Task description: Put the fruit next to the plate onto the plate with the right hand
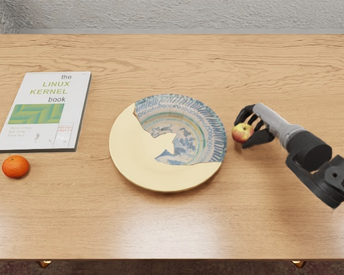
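Apple: a small red and yellow apple (241, 133) sits just beside the plate's right rim, toward the table's right edge and about midway between its far and near edges. It is not on the plate.
Apple contact: the pictures do not show whether it rests on the table or is slightly raised. A small shadow lies close under it.
Right robot hand: the right robot hand (254, 125) grasps the apple, with dark fingers curled over its top and round its right and lower sides. The side of the apple facing the plate stays visible.
Right arm: the right arm (309, 156) comes in from the picture's right edge. It has a grey forearm and dark joints and slants up and left to the hand.
Plate: a round cream plate (139, 161) lies flat at the middle of the table. A blue and white pattern covers its upper right part, and the rest is plain. Nothing lies on it.
Book: a book (45, 112) titled "the LINUX KERNEL book" lies flat near the table's left edge, well apart from the plate.
Orange: an orange (15, 166) sits just below the book's near left corner, close to the table's left edge and far from the apple.
Table: a light wooden table (218, 229) carries everything.
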Motion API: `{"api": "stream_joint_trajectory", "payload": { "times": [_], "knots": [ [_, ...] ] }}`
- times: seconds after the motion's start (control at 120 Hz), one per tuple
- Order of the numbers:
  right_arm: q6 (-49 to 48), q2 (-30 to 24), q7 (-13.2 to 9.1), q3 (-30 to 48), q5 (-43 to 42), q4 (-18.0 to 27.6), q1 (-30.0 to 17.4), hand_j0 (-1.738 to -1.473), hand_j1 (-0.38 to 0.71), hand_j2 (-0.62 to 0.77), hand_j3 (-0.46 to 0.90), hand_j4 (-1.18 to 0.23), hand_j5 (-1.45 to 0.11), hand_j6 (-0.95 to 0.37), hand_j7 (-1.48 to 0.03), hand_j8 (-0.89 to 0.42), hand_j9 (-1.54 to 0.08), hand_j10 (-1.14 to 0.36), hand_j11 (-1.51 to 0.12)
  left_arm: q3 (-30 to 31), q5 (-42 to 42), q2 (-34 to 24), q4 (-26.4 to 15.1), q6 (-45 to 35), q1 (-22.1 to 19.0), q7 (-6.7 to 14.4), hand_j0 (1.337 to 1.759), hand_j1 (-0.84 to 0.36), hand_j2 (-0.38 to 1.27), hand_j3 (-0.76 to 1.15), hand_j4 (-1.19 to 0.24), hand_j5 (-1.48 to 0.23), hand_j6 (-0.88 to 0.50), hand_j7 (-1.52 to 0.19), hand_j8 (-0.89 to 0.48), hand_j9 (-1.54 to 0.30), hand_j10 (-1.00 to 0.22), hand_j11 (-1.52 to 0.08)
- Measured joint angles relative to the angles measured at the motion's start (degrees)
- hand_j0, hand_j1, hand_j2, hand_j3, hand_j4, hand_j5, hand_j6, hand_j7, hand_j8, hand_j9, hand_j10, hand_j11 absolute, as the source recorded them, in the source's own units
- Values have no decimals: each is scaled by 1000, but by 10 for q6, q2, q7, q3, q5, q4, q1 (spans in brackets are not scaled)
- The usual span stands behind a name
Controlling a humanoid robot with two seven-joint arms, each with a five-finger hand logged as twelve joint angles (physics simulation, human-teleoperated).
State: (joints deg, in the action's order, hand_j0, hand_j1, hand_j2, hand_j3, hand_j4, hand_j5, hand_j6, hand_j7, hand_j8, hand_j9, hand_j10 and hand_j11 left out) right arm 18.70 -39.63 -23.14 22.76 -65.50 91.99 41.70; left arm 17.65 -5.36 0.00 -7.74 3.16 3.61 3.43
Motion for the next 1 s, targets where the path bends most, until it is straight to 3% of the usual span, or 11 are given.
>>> {"api": "stream_joint_trajectory", "payload": {
  "times": [0.1,0.342,0.792,1.0],
  "knots": [
    [-62,-8,4,41,41,3,8,-1643,313,392,1,-589,-1083,-394,-1028,-449,-1067,-764,-1043,0,0,0,0,0,0,0,1658,55,49,0,-245,-318,-245,-318,-245,-318,-245,-318],
    [-194,11,13,117,114,5,16,-1652,254,324,2,-663,-1105,-419,-1043,-475,-1096,-773,-1090,0,0,0,0,0,0,0,1658,55,49,0,-245,-318,-245,-318,-245,-318,-245,-318],
    [-226,119,6,120,128,1,42,-1658,244,295,3,-797,-1243,-357,-1124,-389,-1233,-813,-1243,0,0,0,0,0,0,0,1658,55,49,0,-245,-318,-245,-318,-245,-318,-245,-318],
    [-231,138,5,118,128,-6,47,-1657,199,291,2,-817,-1235,-434,-1131,-449,-1222,-827,-1232,0,0,0,0,0,0,0,1658,55,49,0,-245,-318,-245,-318,-245,-318,-245,-318]
  ]
}}
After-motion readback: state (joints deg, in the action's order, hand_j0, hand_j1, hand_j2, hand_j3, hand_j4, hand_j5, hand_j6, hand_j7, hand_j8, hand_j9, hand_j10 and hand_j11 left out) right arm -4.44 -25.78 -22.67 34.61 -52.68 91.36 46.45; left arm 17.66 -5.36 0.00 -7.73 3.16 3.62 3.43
